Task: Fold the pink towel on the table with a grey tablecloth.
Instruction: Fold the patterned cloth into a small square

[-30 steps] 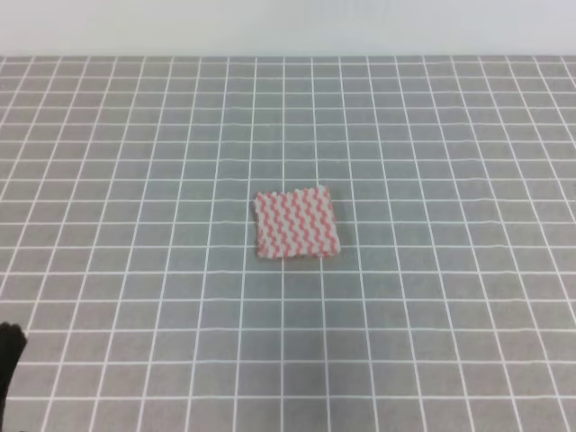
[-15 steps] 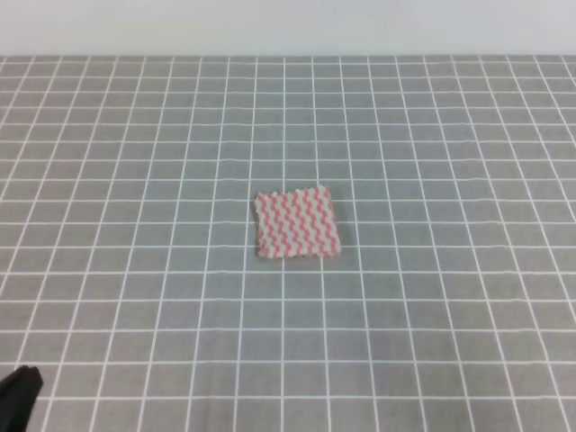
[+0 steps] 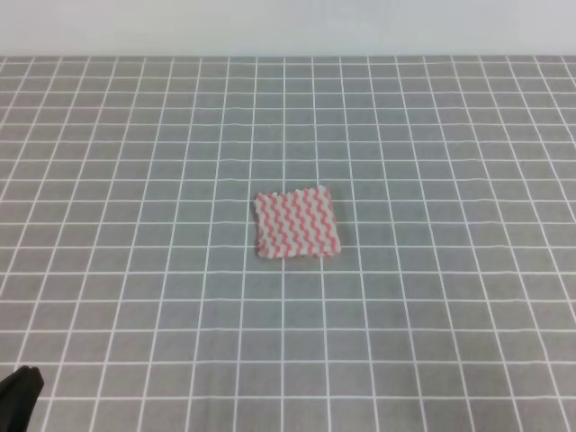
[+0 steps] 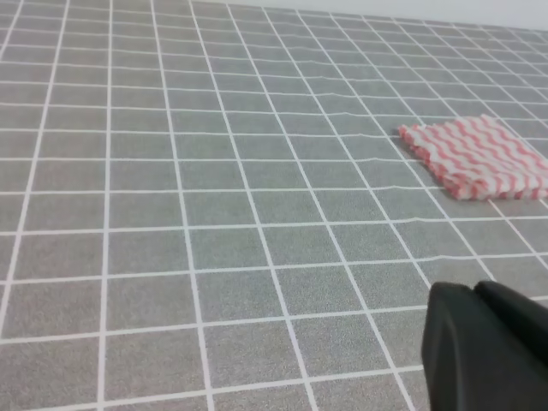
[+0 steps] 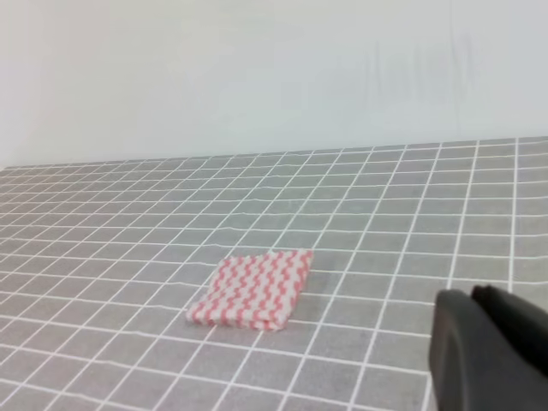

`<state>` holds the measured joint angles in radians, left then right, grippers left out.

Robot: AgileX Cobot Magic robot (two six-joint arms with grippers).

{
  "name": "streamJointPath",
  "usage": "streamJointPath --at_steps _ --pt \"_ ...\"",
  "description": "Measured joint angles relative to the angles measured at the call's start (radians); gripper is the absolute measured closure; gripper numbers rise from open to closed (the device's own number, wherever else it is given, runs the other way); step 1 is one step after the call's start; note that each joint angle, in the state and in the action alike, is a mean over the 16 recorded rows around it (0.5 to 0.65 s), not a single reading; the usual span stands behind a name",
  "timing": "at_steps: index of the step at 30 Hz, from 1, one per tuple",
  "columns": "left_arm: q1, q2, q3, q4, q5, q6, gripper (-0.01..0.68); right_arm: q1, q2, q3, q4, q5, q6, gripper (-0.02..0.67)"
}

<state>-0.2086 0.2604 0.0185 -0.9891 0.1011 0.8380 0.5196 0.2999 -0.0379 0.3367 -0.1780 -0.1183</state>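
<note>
The pink towel (image 3: pixel 297 224) lies flat as a small zigzag-striped square in the middle of the table with a grey tablecloth (image 3: pixel 135 135). No gripper touches it. My left gripper (image 3: pixel 22 382) shows only as a black tip at the bottom left corner, far from the towel. The left wrist view puts its fingers (image 4: pixel 476 293) together at the lower right, with the towel (image 4: pixel 478 157) ahead to the right. The right wrist view shows my right gripper (image 5: pixel 472 296) shut and empty, the towel (image 5: pixel 253 288) ahead to its left.
White grid lines cover the tablecloth (image 4: pixel 171 171) in every direction around the towel. A plain pale wall (image 5: pixel 257 68) rises behind the table's far edge. No other objects are in sight.
The left gripper's black tip dropped lower toward the bottom left corner of the exterior view, then held still. The towel has not moved.
</note>
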Motion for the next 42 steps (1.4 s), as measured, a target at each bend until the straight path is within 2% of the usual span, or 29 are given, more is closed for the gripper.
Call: streamJointPath --at_steps 8,18,24,32,42 --pt "0.0 -0.001 -0.001 0.0 0.0 0.0 0.676 -0.037 -0.03 0.002 0.06 -0.012 -0.089 0.664" --pt "0.0 0.002 0.002 0.001 -0.003 -0.001 0.675 -0.275 -0.213 0.003 0.148 0.183 -0.237 0.664" --pt "0.0 0.001 0.0 -0.003 -0.001 -0.002 0.675 -0.394 -0.305 0.003 0.16 0.292 -0.256 0.664" --pt "0.0 0.004 0.001 -0.007 -0.002 -0.002 0.675 -0.416 -0.32 0.019 0.133 0.292 -0.234 0.664" --pt "0.0 0.004 0.002 -0.008 -0.004 -0.004 0.675 -0.417 -0.319 0.045 -0.062 0.367 -0.088 0.664"
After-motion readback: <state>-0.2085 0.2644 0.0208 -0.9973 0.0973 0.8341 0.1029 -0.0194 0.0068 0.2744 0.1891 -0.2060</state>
